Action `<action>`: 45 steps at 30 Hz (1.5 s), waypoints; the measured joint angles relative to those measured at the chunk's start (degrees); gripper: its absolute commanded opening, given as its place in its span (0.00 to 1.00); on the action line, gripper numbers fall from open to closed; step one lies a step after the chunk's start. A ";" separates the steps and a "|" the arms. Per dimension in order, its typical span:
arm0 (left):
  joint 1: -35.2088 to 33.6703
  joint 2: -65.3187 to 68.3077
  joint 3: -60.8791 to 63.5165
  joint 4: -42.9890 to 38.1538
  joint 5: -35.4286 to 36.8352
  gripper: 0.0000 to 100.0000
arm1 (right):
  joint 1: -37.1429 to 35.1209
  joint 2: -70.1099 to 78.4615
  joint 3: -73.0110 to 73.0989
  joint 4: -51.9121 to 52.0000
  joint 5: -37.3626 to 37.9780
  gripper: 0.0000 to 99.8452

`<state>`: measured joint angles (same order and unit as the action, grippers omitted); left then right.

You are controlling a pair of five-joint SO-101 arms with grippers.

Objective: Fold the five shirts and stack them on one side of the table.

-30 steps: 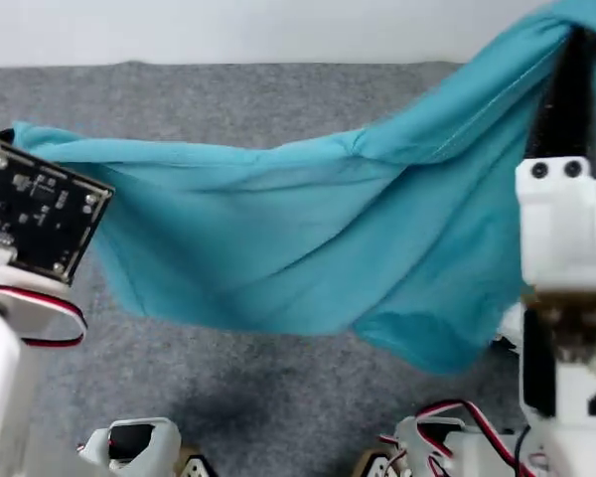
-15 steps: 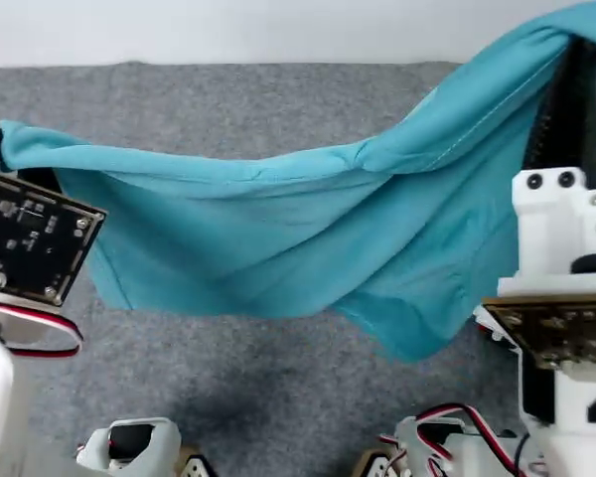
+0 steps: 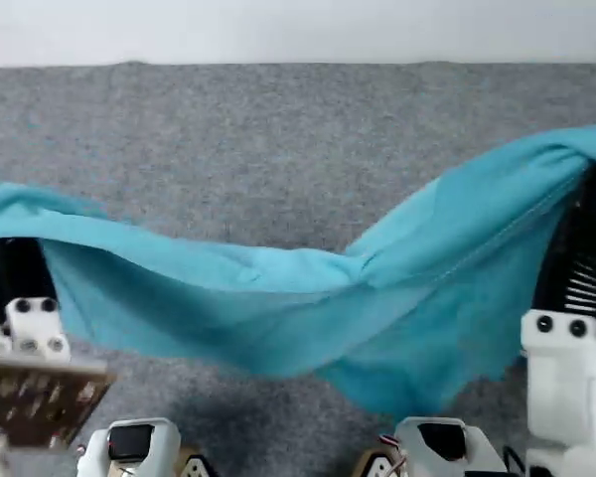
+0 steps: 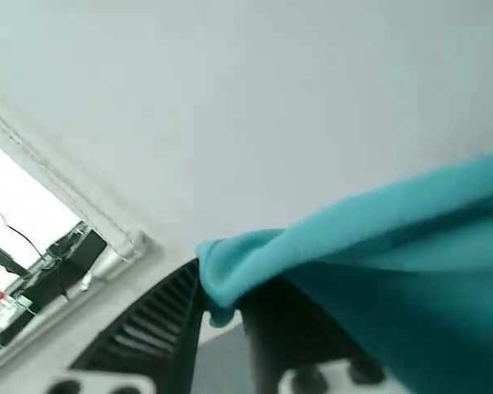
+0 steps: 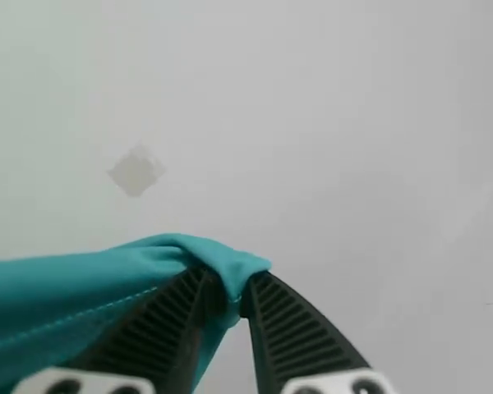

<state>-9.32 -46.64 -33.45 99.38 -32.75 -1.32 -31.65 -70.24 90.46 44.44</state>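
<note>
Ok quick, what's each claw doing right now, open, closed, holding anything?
Left claw: closed, pinching one end of the teal fabric shirt.
Right claw: closed, pinching the shirt's other end.

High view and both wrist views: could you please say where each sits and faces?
High view: fixed overhead, looking down on the grey table; left arm and right arm hold the teal shirt between them.
Left wrist view: on the left arm, aimed up at a pale wall; left gripper pinching the teal shirt.
Right wrist view: likewise; right gripper pinching the teal shirt.
All three share the teal shirt.
</note>
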 measured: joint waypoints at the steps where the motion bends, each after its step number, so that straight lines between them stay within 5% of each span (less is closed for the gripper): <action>1: 0.00 -0.70 2.46 0.00 0.00 0.00 | 0.00 0.00 0.18 1.05 0.00 0.01; 13: 0.09 -3.43 48.09 -1.67 -3.43 0.00 | 0.00 26.55 3.69 10.20 -1.67 0.01; 24: -1.32 -2.46 78.95 -41.23 -4.57 0.00 | 0.09 51.08 6.77 0.53 -4.57 0.01; 34: -1.41 22.15 69.36 -62.07 -4.66 0.00 | 0.09 60.75 6.77 -13.54 -5.01 0.01; 45: -1.05 55.38 35.96 -64.09 -4.57 0.00 | 0.09 65.67 6.77 -25.58 -5.01 0.01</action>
<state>-10.37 8.75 2.51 35.30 -37.32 -1.23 34.02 -63.47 64.88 39.43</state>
